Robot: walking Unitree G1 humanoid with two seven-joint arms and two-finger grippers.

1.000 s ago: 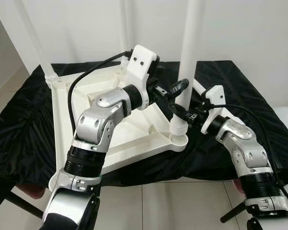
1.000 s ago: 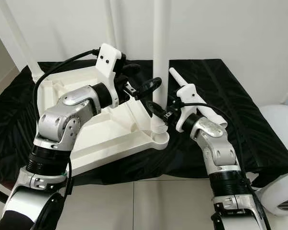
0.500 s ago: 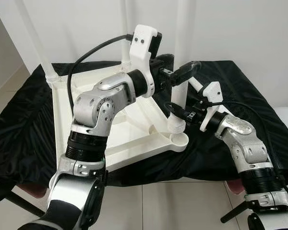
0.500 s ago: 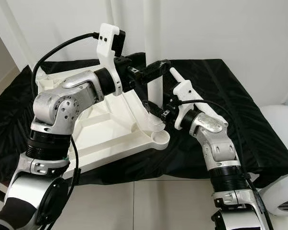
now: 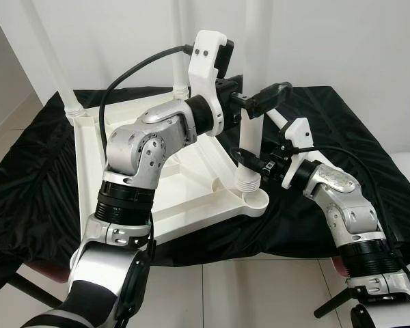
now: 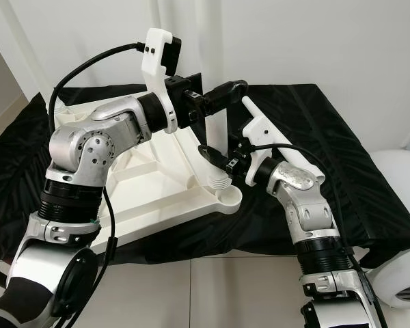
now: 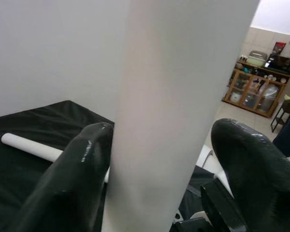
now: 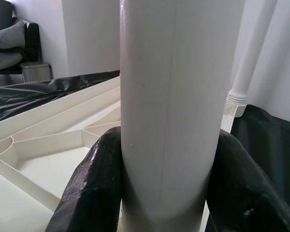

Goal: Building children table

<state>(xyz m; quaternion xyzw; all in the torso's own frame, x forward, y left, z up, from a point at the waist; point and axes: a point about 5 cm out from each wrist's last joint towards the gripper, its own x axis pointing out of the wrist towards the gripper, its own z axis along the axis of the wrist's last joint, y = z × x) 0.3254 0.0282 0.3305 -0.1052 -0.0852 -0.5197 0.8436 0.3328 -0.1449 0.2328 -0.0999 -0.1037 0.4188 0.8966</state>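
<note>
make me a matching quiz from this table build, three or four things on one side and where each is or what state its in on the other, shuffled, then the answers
Things:
1. right gripper
2. left gripper
3. spare white leg
4. upturned table top

Places or states:
A. lying flat on the black cloth
B. resting underside up, legs standing from its corners
C. clamped low on the upright leg, just above the threaded end
D. fingers around the same leg higher up, with a gap on one side

Pairs: 1-C, 2-D, 3-A, 4-B

upright leg (image 5: 249,137) blocked by both claws, open cloth (image 5: 342,123) rightward
</note>
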